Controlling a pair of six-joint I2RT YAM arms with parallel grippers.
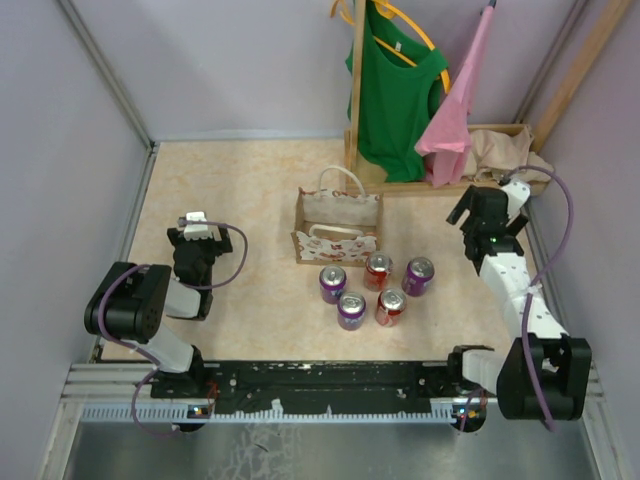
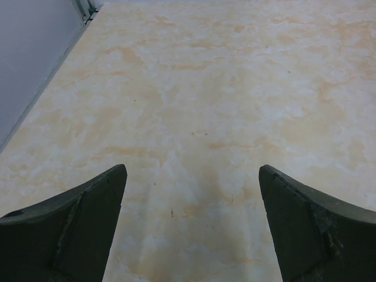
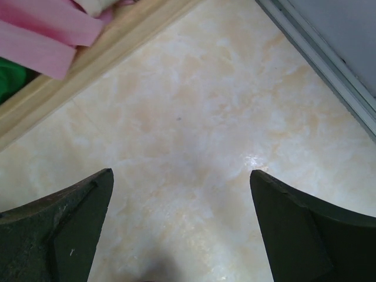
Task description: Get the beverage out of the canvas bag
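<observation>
The canvas bag (image 1: 337, 226), cream with red floral print and white loop handles, stands upright at mid-table; its open top looks empty. Several cans stand just in front of it: purple ones (image 1: 332, 284) (image 1: 351, 310) (image 1: 418, 276) and red ones (image 1: 378, 270) (image 1: 390, 307). My left gripper (image 1: 193, 228) is open and empty, well left of the bag; its wrist view shows only bare tabletop between the fingers (image 2: 88, 217). My right gripper (image 1: 478, 208) is open and empty, right of the bag near the wooden rack; its fingers (image 3: 294, 223) frame bare tabletop.
A wooden clothes rack (image 1: 357, 90) with a green shirt (image 1: 395, 95) and pink garment (image 1: 455, 110) stands at the back right; its base (image 3: 88, 64) shows in the right wrist view. A beige cloth (image 1: 505, 150) lies on that base. Grey walls enclose the table.
</observation>
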